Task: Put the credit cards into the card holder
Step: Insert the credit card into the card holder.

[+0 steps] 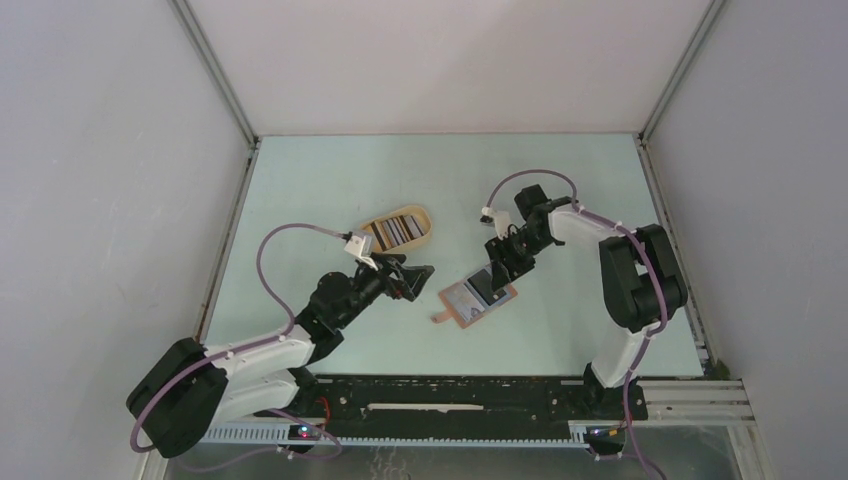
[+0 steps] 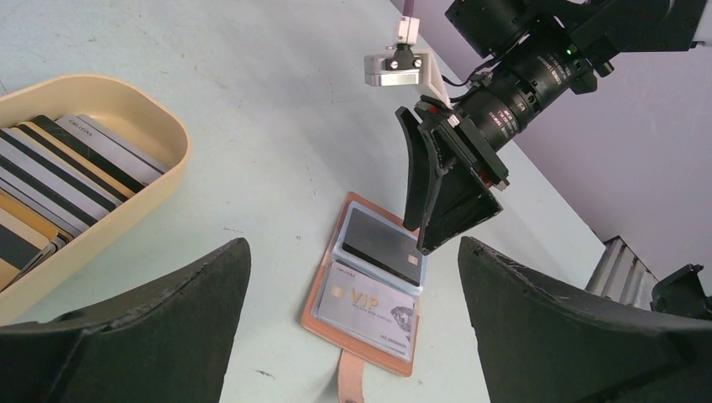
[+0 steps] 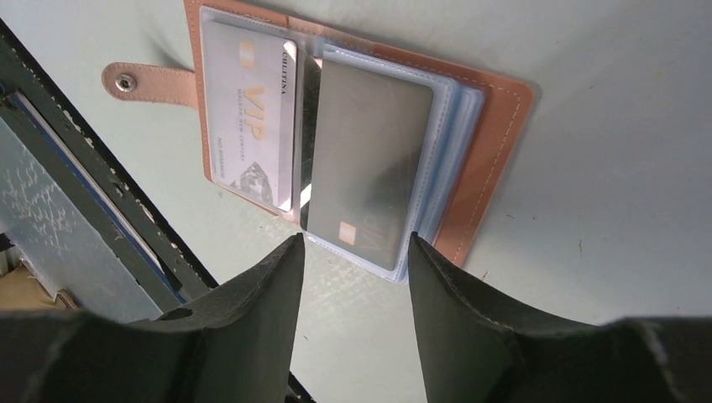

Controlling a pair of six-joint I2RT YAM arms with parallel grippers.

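Observation:
The reddish-brown card holder [image 1: 478,298] lies open on the table, its snap tab [image 3: 138,81] toward the left. Its clear sleeves hold a silver VIP card [image 3: 252,117] and a dark grey card [image 3: 369,151]. My right gripper [image 1: 497,262] is open and empty, with its fingertips just above the edge of the sleeve that holds the dark card [image 2: 382,243]. My left gripper [image 1: 418,280] is open and empty, just left of the holder and facing it. More credit cards [image 2: 59,168] lie stacked in the tan oval tray [image 1: 398,230].
The tray's rim [image 2: 159,117] is just beyond the left gripper. A black rail [image 1: 450,390] runs along the table's near edge. Grey walls enclose the left, back and right sides.

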